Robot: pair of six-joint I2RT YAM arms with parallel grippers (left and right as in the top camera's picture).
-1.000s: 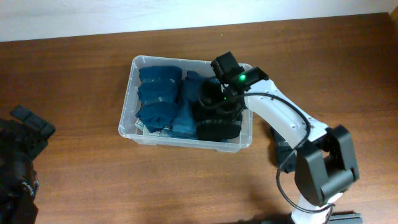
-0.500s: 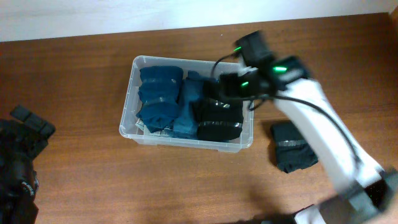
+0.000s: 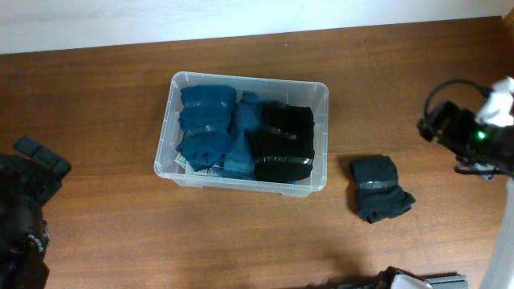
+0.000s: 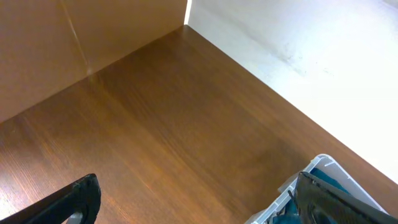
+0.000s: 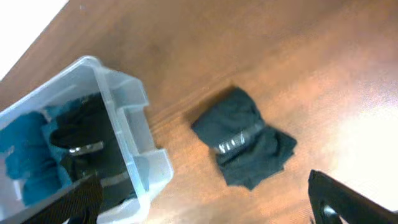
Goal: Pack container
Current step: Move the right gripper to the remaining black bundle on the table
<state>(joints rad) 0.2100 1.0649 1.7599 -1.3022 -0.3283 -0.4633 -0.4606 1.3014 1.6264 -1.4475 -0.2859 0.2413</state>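
The container (image 3: 242, 184) sits just left of the middle of the wooden table (image 3: 104, 96), its long sides running left to right in the overhead view. It is a clear plastic tub with rounded corners and a rolled rim, and its walls are see-through enough to show the load inside. Folded blue bundles (image 3: 205, 127) fill its left half. Black bundles (image 3: 282, 144), each banded with a shiny strip, are pressed against its right wall, and the two groups touch. The right wrist view shows the same tub (image 5: 127, 127) from its right end, with a stepped, moulded corner. On the bare table to the tub's right, near it but not touching, lies a dark bundle (image 3: 379, 189) with a shiny band across its middle. The right arm is held out over the table's far right edge, well apart from the container. The right gripper (image 5: 204, 180) looks down at the dark bundle and the tub's end, its fingers spread wide with nothing between them. The left arm is a dark mass at the table's lower left corner. The left gripper (image 4: 198, 179) is likewise spread and empty over bare wood, with one corner of the container just showing beside its right finger.
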